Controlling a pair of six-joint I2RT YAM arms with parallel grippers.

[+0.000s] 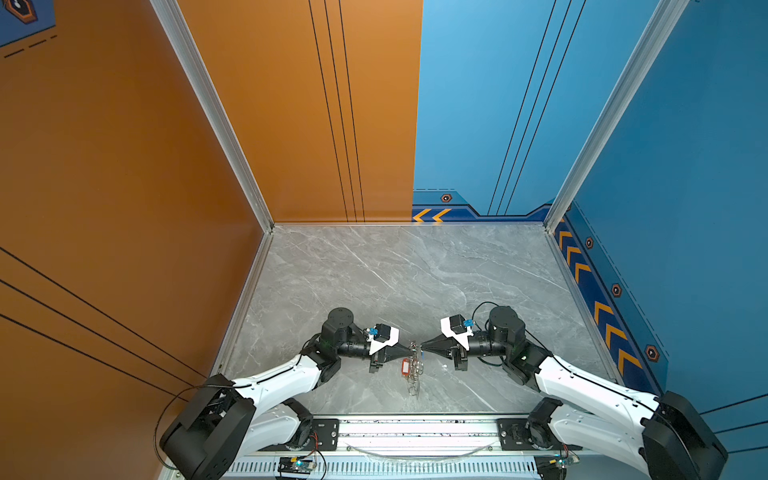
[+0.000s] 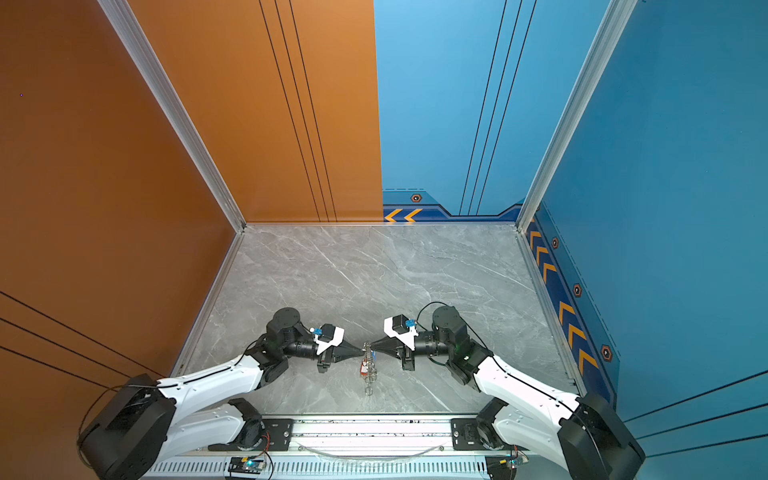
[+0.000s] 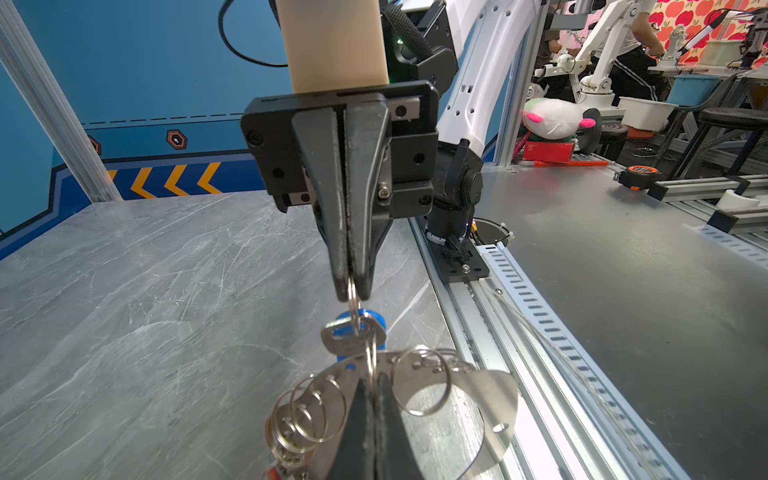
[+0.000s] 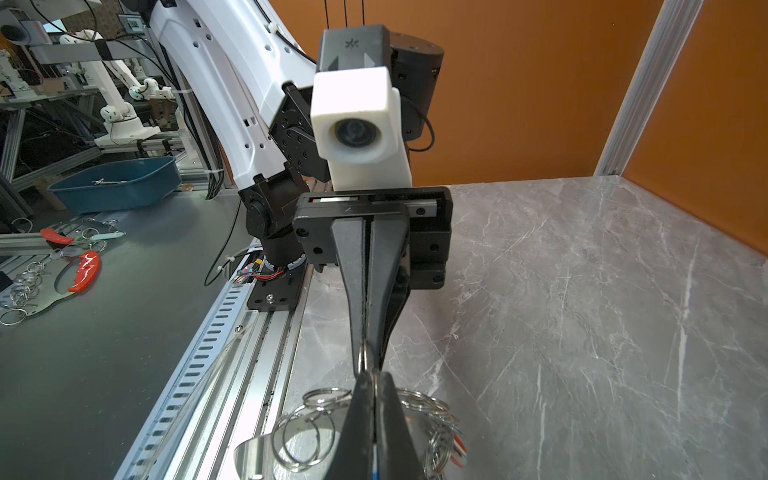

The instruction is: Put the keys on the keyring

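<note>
**Left wrist view shows the grips; top views too small**

Left wrist view: right gripper [image 3: 353,293] is pinched tight on a thin silver split ring [image 3: 353,309]. A small silver metal key with a blue plastic tag [image 3: 351,337] hangs from that ring, just above the rim of the flat grey metal oval keyring plate [image 3: 490,399].

Right wrist view hides the key behind its own fingers. It does show the left gripper [image 4: 365,358], narrow and clamped on a second split ring [image 4: 362,351], plus a red plastic tag [image 4: 457,446] among the rim's rings.

Both top views: plate hangs edge-on between the two tips, over the grey marble-pattern tabletop [image 1: 395,282], near the front aluminium rail [image 1: 415,430]. Grips are unreadable there. Cannot tell whether the plate's lower end touches the table.
</note>
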